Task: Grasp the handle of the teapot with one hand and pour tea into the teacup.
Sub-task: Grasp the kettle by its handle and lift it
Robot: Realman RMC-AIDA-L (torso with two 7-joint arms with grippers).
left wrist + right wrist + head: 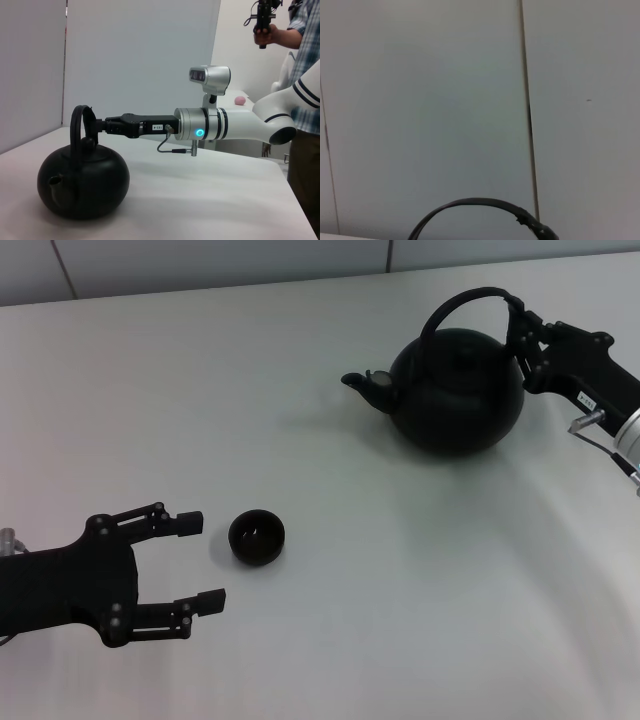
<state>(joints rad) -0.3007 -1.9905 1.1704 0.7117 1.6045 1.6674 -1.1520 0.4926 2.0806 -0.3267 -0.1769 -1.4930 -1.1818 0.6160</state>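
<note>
Nearest the head camera, the left gripper (195, 563) hovers above the table (400, 620) with its fingers spread wide and nothing between them; the teacup (257, 537) sits just beside its fingertips, upright and apparently empty. Well apart from the cup, toward the far right, stands the teapot (457, 390), its base on the table and its stubby spout (362, 385) pointing left, roughly toward the cup's side of the table. Arching over the pot is the handle (470, 302), and the right gripper (522, 335) meets it at the end away from the spout, on the thicker sleeve. From the left wrist view the fingers look closed around that sleeve (89, 127) (the head view agrees, though the contact itself is dark on dark). So the right arm is plainly the one to pour. As I judge it, the coming move hinges on this: the cup lies leftward and nearer the robot than the spout, so the pot must be lifted, carried across that gap spout-first, then tipped forward over the cup.
</note>
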